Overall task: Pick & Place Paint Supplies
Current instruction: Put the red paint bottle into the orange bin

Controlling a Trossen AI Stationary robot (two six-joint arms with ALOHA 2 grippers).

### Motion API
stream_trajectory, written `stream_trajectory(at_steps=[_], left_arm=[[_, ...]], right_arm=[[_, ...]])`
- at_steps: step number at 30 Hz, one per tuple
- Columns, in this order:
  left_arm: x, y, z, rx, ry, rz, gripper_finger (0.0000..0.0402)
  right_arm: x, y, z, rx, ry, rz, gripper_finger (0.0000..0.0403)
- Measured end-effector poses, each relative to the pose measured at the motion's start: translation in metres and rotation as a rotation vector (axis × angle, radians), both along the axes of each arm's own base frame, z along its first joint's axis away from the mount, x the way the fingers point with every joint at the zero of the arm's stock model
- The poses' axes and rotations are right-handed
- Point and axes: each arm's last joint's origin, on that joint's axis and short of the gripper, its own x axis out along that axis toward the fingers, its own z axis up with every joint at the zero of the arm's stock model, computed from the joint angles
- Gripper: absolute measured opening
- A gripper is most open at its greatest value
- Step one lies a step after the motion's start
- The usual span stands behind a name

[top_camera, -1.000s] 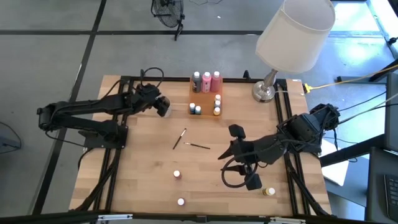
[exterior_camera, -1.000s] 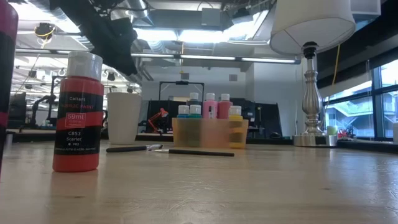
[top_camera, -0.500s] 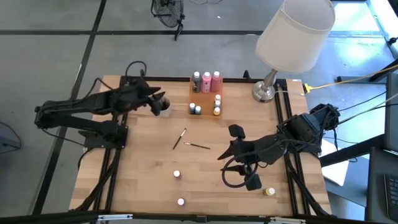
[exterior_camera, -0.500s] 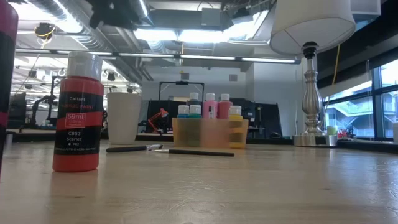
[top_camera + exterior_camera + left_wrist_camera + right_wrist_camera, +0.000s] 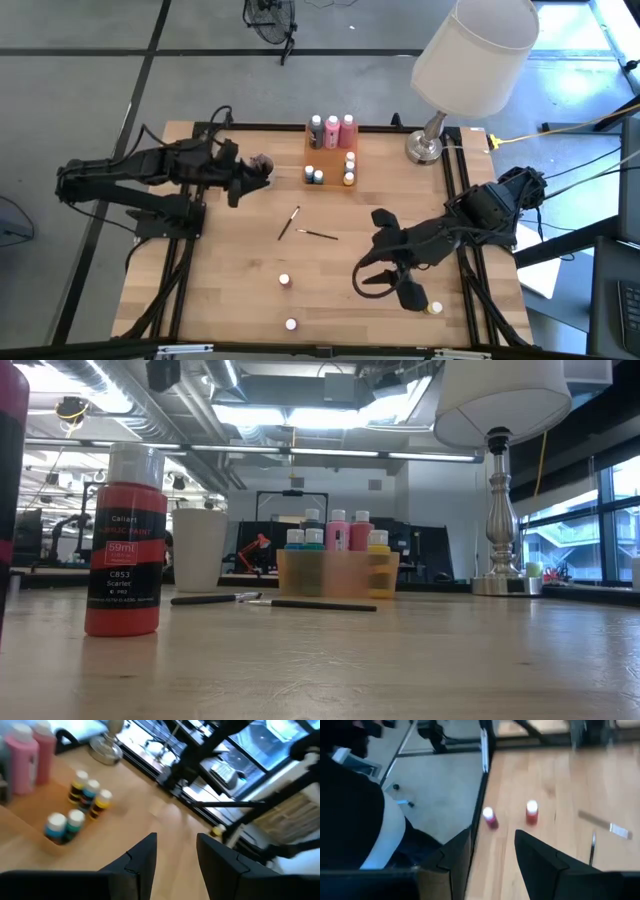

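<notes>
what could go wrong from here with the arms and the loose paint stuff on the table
The left gripper hangs open beside the small cup; a careless sweep might tip it or bump the orange tray. The right gripper is open and empty, with a yellow pot sitting close under that arm near the table edge; it could get knocked off. The two brushes lie thin and flat, so a pinch may slip.

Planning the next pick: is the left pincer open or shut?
Open. The left pincer shows bare table between its parted fingers, holding nothing.
</notes>
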Motion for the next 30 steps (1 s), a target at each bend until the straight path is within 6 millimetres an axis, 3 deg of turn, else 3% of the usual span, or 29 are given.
stream_trajectory(at_steps=[11,21,30], left_arm=[[0.0,-0.024,0.0,-0.083,-0.007,-0.064,0.0139],[0.0,-0.041,-0.003,-0.084,0.005,-0.033,0.0139],[0.011,-0.064,-0.012,-0.06,0.068,-0.194,0.0139]], right_arm=[[-0.033,-0.008,-0.029,0.091,0.555,-0.35,0.0188],[-0.042,0.021,-0.047,0.169,0.696,-0.453,0.0277],[-0.048,0.048,-0.075,0.218,0.762,-0.617,0.0295]])
